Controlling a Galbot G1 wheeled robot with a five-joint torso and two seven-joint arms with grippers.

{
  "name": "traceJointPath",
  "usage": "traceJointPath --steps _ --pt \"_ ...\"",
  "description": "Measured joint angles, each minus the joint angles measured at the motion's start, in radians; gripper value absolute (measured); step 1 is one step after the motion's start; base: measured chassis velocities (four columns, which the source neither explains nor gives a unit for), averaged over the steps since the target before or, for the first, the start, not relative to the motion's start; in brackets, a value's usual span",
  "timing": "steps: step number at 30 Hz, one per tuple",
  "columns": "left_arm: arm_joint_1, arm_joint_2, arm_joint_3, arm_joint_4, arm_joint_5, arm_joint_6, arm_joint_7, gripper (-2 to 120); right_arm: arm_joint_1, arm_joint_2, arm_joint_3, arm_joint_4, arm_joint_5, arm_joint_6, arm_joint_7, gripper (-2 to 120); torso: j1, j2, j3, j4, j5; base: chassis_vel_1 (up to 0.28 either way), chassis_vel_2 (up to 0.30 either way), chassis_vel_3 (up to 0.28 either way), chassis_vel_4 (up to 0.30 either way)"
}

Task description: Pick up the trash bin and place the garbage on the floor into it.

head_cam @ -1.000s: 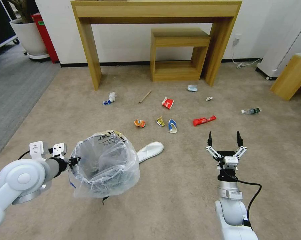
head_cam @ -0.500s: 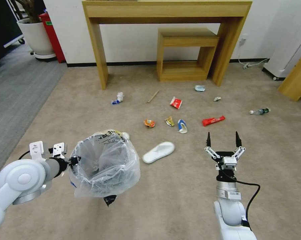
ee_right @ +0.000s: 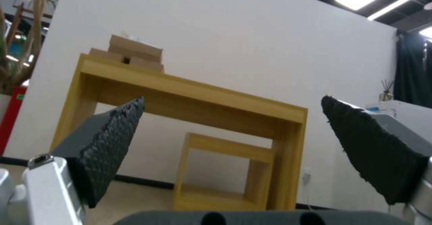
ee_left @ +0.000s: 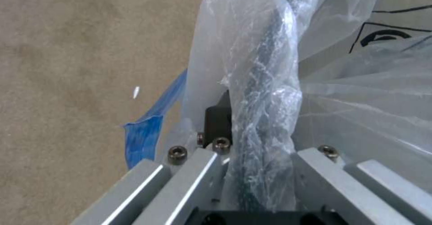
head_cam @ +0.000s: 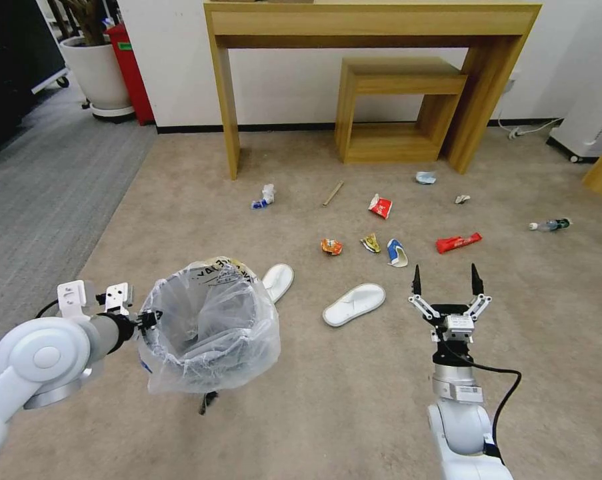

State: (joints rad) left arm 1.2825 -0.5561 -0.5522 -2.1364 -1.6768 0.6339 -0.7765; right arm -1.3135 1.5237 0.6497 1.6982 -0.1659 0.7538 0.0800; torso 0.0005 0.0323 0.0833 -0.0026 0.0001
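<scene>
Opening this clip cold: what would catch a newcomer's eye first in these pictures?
First, the trash bin with its crinkled clear bag, held off the floor at the near left by the left end effector, which is clamped on its rim. Next, the garbage strewn across the beige carpet ahead: two white slippers, a red wrapper and a bottle at the far right. The right end effector hangs open and empty at the near right.
</scene>
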Motion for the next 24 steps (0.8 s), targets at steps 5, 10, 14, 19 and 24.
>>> traceJointPath --steps 5,10,14,19,24 --pt "0.009 0.01 -0.011 -0.001 -0.001 0.003 0.001 0 -0.004 0.001 0.002 0.003 0.001 0.002 0.0 100 0.0 0.0 0.0 -0.0001 0.0001 -0.041 -0.037 0.018 0.017" --pt "0.009 0.02 -0.011 0.009 0.0 0.001 0.007 0 -0.009 0.006 0.009 0.007 0.001 0.009 -0.009 100 0.0 0.0 0.0 0.0005 -0.0002 0.0 0.0 0.0 0.0" --pt "-0.001 0.009 0.002 0.008 0.001 -0.002 0.007 0 -0.006 0.007 0.013 0.001 -0.005 0.014 -0.01 100 0.0 0.0 0.0 0.0003 -0.0001 0.0 0.0 0.0 0.0" --pt "-0.005 0.008 0.006 0.008 0.002 -0.003 0.007 0 -0.001 0.008 0.011 -0.005 -0.006 0.014 -0.01 100 0.0 0.0 0.0 0.0002 -0.0001 0.012 0.003 -0.007 -0.004" --pt "-0.005 0.012 0.003 0.011 0.002 -0.003 0.007 0 0.002 0.008 0.009 -0.006 -0.006 0.014 -0.01 100 0.0 0.0 0.0 0.0002 -0.0001 0.079 0.069 -0.086 -0.085"
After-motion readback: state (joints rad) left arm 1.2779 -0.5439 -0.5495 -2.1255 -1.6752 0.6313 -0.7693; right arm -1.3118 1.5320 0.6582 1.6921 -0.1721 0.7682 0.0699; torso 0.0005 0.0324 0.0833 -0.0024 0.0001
